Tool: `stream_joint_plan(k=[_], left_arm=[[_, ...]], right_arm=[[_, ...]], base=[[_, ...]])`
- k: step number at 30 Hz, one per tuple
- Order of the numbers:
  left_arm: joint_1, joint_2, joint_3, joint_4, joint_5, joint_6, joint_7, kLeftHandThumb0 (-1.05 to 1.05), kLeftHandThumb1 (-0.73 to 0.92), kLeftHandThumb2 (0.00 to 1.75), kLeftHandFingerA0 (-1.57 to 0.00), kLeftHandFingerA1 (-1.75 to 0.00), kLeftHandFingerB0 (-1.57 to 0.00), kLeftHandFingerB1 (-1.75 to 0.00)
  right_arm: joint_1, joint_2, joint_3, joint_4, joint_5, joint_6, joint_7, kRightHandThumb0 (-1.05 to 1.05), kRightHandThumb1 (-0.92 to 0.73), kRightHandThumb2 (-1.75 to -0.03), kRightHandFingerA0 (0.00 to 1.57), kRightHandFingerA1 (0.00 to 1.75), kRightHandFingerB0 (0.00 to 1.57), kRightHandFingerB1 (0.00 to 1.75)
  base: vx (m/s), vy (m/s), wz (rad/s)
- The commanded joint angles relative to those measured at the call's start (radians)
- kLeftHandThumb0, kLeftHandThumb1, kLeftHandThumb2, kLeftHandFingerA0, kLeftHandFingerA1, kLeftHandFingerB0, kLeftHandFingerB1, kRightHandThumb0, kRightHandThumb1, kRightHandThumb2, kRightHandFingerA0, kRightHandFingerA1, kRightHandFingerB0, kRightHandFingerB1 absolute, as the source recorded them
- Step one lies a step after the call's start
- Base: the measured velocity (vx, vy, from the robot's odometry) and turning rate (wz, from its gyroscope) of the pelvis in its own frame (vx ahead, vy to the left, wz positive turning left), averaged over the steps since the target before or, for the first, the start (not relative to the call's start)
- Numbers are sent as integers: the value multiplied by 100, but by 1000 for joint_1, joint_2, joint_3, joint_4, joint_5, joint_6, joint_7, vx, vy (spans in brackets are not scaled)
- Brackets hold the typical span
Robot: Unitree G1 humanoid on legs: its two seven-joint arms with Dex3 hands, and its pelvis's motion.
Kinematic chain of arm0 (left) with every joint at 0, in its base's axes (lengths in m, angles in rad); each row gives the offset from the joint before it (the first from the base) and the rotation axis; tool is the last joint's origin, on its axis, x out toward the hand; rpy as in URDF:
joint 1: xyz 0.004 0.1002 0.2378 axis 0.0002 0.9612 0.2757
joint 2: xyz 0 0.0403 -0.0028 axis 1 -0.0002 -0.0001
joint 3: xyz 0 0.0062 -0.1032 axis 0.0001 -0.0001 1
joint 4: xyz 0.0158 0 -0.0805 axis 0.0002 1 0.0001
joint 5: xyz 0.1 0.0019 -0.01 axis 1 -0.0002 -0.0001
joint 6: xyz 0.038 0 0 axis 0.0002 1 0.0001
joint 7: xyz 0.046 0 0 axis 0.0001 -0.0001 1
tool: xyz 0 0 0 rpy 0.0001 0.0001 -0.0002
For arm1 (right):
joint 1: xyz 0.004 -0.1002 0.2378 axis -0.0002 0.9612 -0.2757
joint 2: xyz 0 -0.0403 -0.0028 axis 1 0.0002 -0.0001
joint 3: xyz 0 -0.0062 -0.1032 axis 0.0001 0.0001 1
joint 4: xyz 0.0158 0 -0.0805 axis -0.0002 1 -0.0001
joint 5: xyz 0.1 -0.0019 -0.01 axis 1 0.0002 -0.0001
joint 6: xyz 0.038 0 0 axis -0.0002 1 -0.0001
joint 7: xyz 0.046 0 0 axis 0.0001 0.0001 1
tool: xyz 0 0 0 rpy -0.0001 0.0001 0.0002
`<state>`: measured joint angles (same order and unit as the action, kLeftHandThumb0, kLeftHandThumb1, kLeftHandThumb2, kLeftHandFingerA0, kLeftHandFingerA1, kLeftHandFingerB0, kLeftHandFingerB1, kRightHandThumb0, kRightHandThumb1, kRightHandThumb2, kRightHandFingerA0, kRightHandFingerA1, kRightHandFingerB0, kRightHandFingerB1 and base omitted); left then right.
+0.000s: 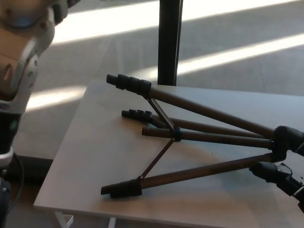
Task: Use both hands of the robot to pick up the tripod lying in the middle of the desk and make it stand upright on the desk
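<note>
The right hand [284, 159] reached in at the near right table [95, 156] edge, its black fingers [271, 173] parted around the hub of the tripod [190, 135]. The tripod lay flat mid-table, legs splayed leftward. Only the left forearm showed, upper left.

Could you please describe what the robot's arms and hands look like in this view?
The left arm has a pale grey-white rounded shell with a black section and a dark cable below it; its hand is out of view. The right hand is black, with thick, blocky fingers.
</note>
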<state>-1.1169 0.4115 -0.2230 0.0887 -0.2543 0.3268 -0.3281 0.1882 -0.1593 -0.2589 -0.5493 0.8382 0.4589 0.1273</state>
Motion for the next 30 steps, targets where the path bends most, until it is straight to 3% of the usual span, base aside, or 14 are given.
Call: stream_joint_plan(k=[1,2,3,5,9,21,23,25,26,28,29,30], left_arm=[[-72,-74,-159,108,227,-54,2,-71,72,62,-81,-77,-74,-58],[-81,-97,-182,139,243,-86,2,-67,59,103,-80,-84,-71,-72],[-85,-101,-198,146,258,-91,1,-69,73,62,-80,-79,-73,-59],[-92,-109,-243,151,303,-95,6,-69,75,62,-70,-75,-66,-57],[-106,-111,-320,161,372,-76,-6,-67,74,62,-65,-62,-61,-53],[-159,-171,-437,351,503,-103,44,-71,75,63,-60,-68,-57,-53],[-176,-163,-489,372,550,-73,11,-76,74,63,-45,-62,-51,-49],[-176,-158,-494,372,559,-75,7,-76,74,63,-45,-62,-51,-49],[-187,-132,-547,373,604,-74,-40,-78,77,63,-33,-60,-46,-47],[-182,-123,-590,382,646,-71,-42,-79,76,63,-34,-56,-48,-43],[-184,-115,-627,390,683,-74,-44,-86,64,79,-29,-56,-41,-47],[-189,-109,-660,399,711,-79,-54,-81,80,65,-27,-53,-39,-40]], right_arm=[[4,38,7,13,-29,41,-121,-72,-72,-62,76,75,69,49],[1,48,7,17,-20,43,-126,-72,-72,-62,75,75,68,49],[-1,53,8,15,-16,46,-135,-71,-71,-62,76,75,69,50],[-2,60,9,16,-16,46,-139,-71,-72,-62,77,75,68,49],[-1,63,9,17,-27,39,-133,-73,-71,-62,77,75,67,50],[-16,77,-9,10,4,48,-167,-71,-71,-61,80,74,68,51],[-16,76,-14,9,0,43,-166,-71,-70,-61,81,74,65,51],[-20,76,-13,10,-2,43,-166,-71,-70,-61,81,74,65,51],[-27,75,-16,9,0,46,-177,-72,-71,-62,80,76,62,50],[-29,75,-19,5,-4,47,-186,-71,-71,-62,82,75,64,50],[-28,73,-19,1,-5,49,-187,-71,-72,-62,81,76,65,50],[-29,72,-18,-1,-6,49,-188,-71,-72,-63,80,77,65,50]], base=[[0,0,0],[0,0,0],[0,0,0],[0,0,0],[0,0,0],[0,0,0],[0,0,0],[0,0,0],[0,0,0],[0,0,0],[0,0,0],[0,0,0]])
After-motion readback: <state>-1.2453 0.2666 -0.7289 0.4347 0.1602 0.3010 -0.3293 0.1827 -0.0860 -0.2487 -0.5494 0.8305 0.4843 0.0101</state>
